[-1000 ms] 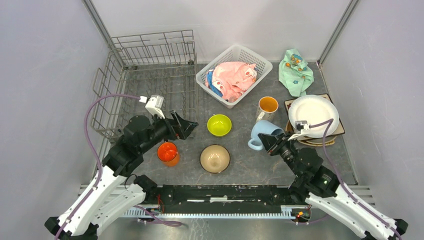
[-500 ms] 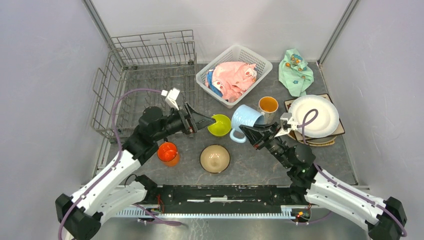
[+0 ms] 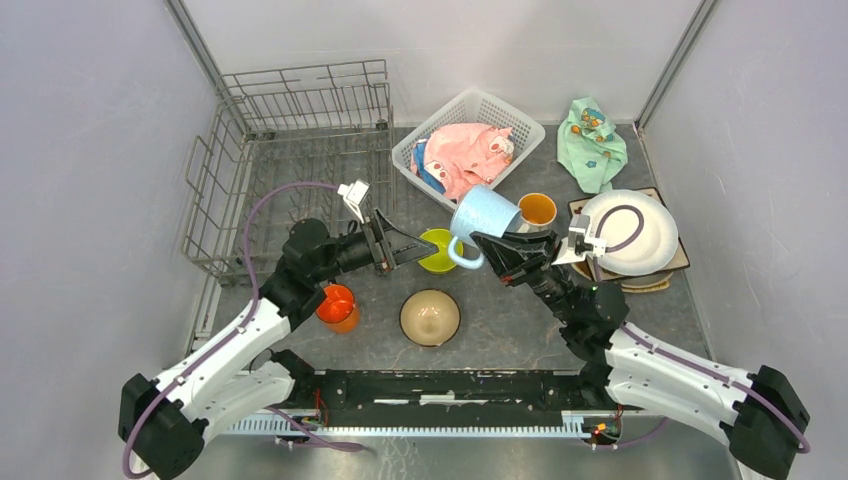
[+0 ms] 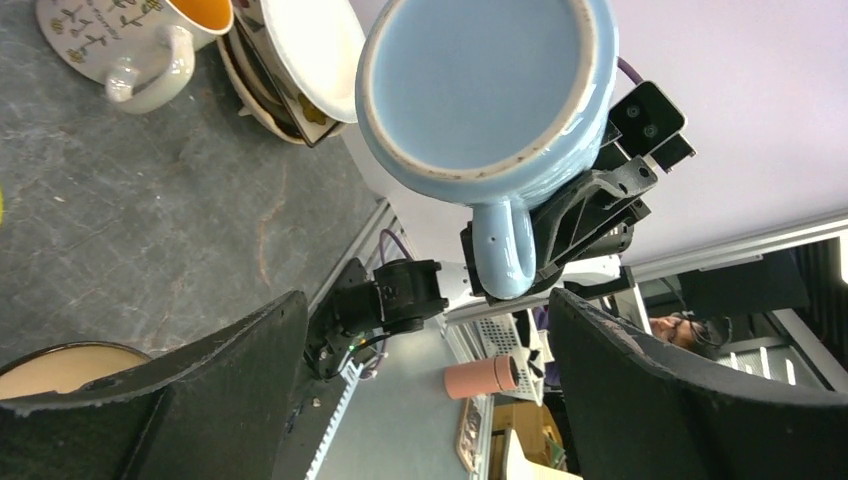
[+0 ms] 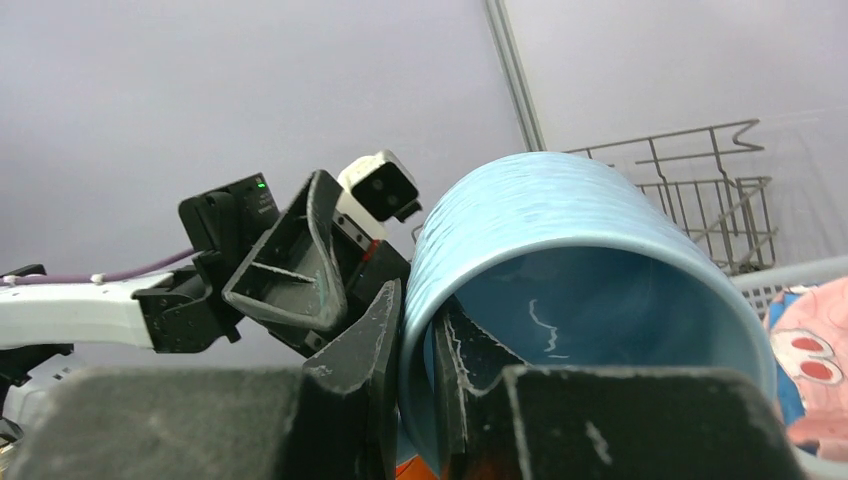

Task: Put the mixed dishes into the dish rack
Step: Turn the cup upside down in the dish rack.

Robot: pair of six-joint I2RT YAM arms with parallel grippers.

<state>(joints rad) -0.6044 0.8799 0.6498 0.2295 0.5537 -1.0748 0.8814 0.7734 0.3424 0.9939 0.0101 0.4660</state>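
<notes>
Top view: light-blue mug (image 3: 483, 212) is held off the surface (image 3: 500, 325), with the dish rack (image 3: 290, 150) at its 10 o'clock and the left gripper (image 3: 425, 243) at its 8 o'clock.
Left wrist view: the mug's base and handle face the camera. Left gripper (image 4: 425, 300) is spread wide and touches nothing.
Right wrist view: right gripper (image 5: 415, 330) is clenched on the mug's rim, one finger inside.

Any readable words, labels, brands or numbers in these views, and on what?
None readable. The white patterned mug carries only small flower drawings; the pink cloth and mint-green cloth show picture prints without letters; the light-blue mug is plain.
</notes>
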